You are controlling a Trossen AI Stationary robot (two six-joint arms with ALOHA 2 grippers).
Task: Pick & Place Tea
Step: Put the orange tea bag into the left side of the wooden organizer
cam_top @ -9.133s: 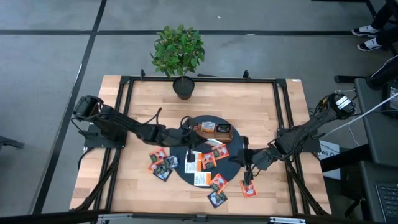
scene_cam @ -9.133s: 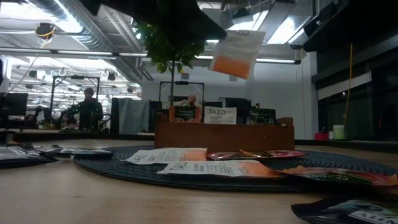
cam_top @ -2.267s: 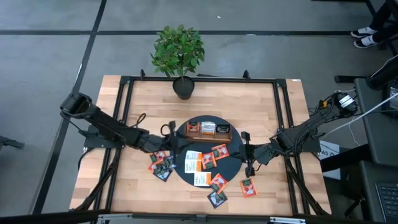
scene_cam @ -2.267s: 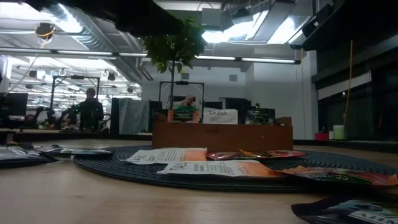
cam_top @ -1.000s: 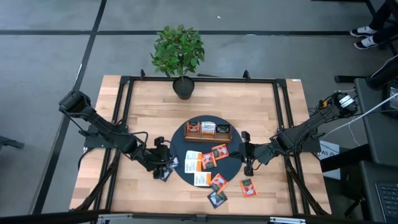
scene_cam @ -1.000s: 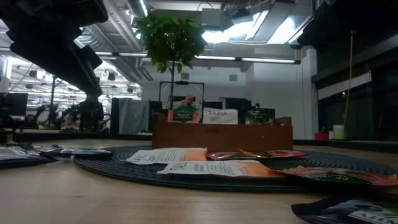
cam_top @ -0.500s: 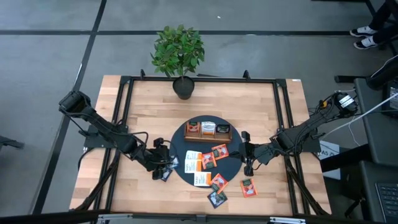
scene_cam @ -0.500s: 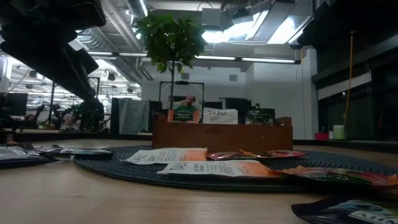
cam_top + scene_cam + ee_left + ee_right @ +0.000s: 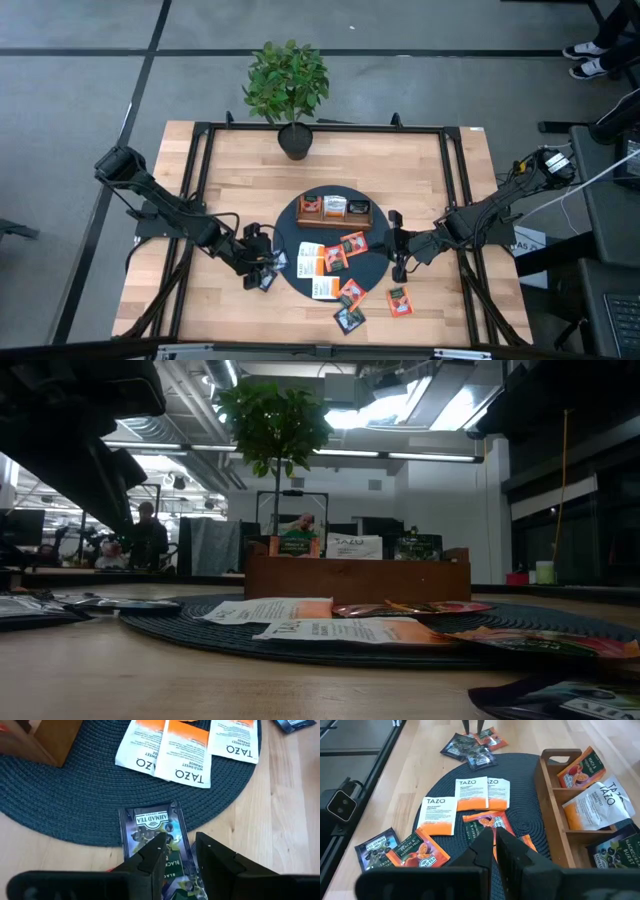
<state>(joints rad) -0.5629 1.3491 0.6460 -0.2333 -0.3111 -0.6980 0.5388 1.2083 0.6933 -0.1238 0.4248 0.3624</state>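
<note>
My left gripper (image 9: 179,851), jaws partly open, straddles a dark sachet (image 9: 155,832): thin, light, slippery, best pinched at its edge.

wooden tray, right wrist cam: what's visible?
The wooden tray is brown, plain wood, with thin dividers making three compartments and a handle cut-out in its end wall. It sits flat on the dark woven mat. The compartments hold sachets: one orange, two white, one dark. Nothing grips it.
</note>
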